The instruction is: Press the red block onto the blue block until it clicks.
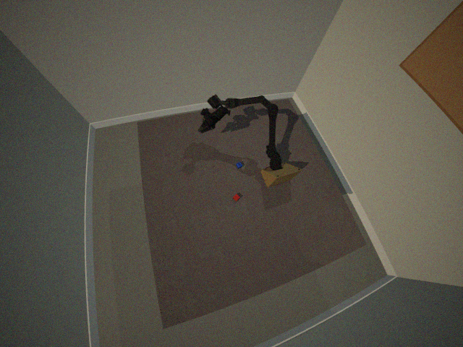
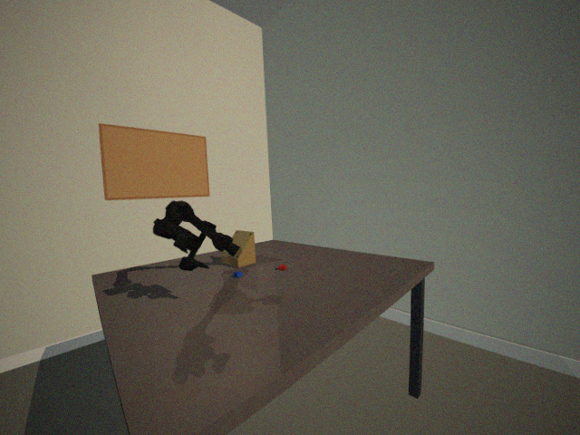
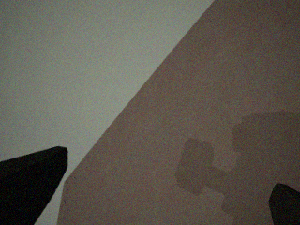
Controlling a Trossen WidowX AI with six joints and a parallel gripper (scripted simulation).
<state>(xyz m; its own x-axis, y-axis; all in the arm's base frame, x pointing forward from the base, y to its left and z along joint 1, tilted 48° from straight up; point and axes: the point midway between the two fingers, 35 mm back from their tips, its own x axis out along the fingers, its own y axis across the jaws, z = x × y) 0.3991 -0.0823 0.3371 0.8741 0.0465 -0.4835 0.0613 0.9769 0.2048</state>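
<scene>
Top view, nearest part of the arm: the black two-fingered hand (image 1: 205,129) (image 2: 193,267) (image 3: 169,176) hangs over the worktop (image 1: 209,254) (image 2: 323,290) (image 3: 141,155), well apart from both blocks.
Hand state: wide, with nothing between the fingers; the wrist view shows one dark finger at each side and neither block.
Blue block: small, blue and blocky (image 1: 239,165) (image 2: 238,274), on the worktop, uncovered; its material is too small to tell.
Red block: small, red and blocky (image 1: 236,197) (image 2: 282,267), on the worktop beyond the blue one from the hand, the two apart.
Arm mount: wedge-shaped, yellow-brown (image 1: 281,175) (image 2: 246,253), behind the blocks in the exterior view.
Step in hand: a swing of the arm, clear of both blocks; grasping and pressing are still undone.
Next move: swing across past the blue block without brushing it, line the fingers up astride the red one, then descend.
</scene>
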